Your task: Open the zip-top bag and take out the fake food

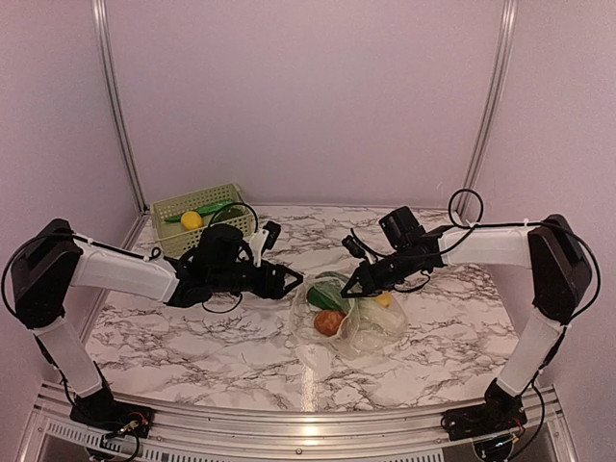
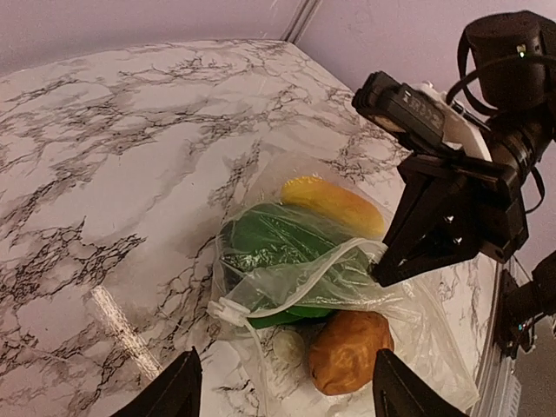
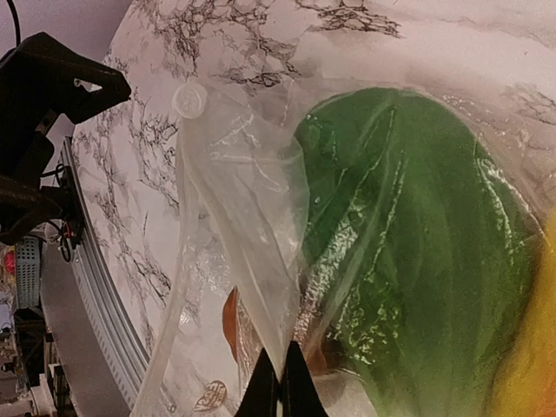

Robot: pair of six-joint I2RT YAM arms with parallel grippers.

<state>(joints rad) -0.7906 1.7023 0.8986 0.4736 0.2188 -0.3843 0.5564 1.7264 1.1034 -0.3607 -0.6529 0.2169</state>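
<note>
While the right gripper [image 1: 350, 288] stood pinched shut on a fold of the zip-top bag [image 1: 371, 327] at the centre of the table [image 1: 173, 337], the left gripper [image 1: 296, 282], jaws apart at the bag's 9 o'clock, likely needed to take the opposite lip and pull; fake food [image 1: 329, 322] lay inside, seal state unclear through crumpled film.

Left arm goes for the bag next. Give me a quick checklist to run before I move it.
1. Right gripper pinching zip-top bag film: ok.
2. Left gripper open, facing the bag: ok.
3. Zip slider on the left gripper's side: ok.
4. Bag mouth open wide enough to reach in: cannot tell.
5. Fake food out: not ok; green pepper, yellow piece and orange-brown piece lie inside.
</note>
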